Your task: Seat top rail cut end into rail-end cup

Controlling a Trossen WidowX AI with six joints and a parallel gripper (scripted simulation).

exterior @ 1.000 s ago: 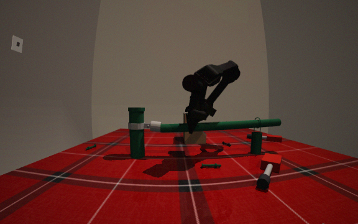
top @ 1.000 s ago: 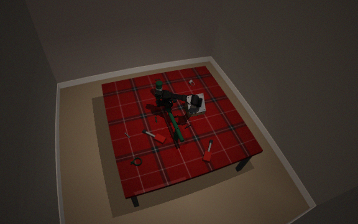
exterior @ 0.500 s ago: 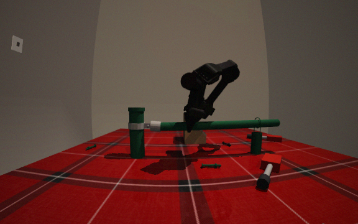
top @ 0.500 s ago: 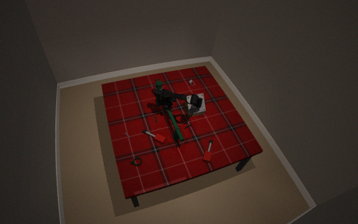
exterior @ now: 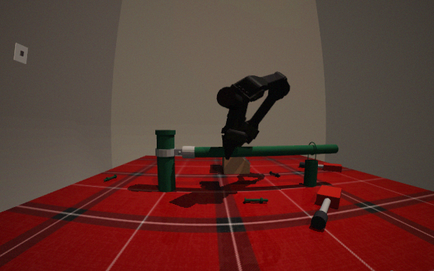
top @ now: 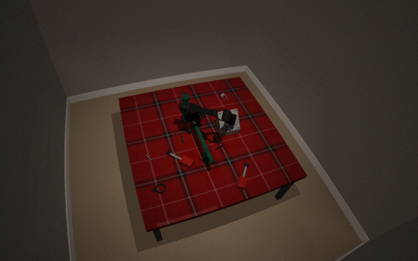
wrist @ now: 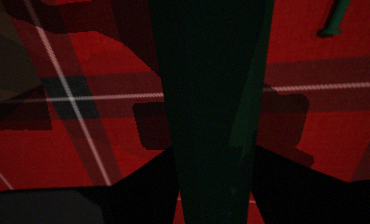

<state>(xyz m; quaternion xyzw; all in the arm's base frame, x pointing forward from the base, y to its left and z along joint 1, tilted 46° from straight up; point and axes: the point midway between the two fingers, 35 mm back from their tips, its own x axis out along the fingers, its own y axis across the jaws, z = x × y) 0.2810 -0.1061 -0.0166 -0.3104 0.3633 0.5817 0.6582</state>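
Observation:
The green top rail [top: 205,143] [exterior: 277,150] [wrist: 213,60] lies almost level, its far end slightly higher. My gripper [exterior: 227,152] [wrist: 209,149] is shut on the rail, on the post side of its middle, one finger on each side. In the exterior view the rail's left end meets the mouth of the pale end cup [exterior: 188,151], in line with it; the depth inside is hidden. The cup hangs on the brace band [exterior: 165,152], a little below the cap of the big green post [exterior: 166,173] [top: 186,98]. The rail's right part passes through the loop above the short green post [exterior: 310,173].
Two red-headed mallets [top: 186,161] [top: 242,182] lie near the rail's free end. Small green bolts [exterior: 255,201] [exterior: 110,178] [exterior: 274,174] lie around the rail. A pale fitting [top: 223,96] lies at the back. The arm's base stands on a block [exterior: 236,165] beside the rail.

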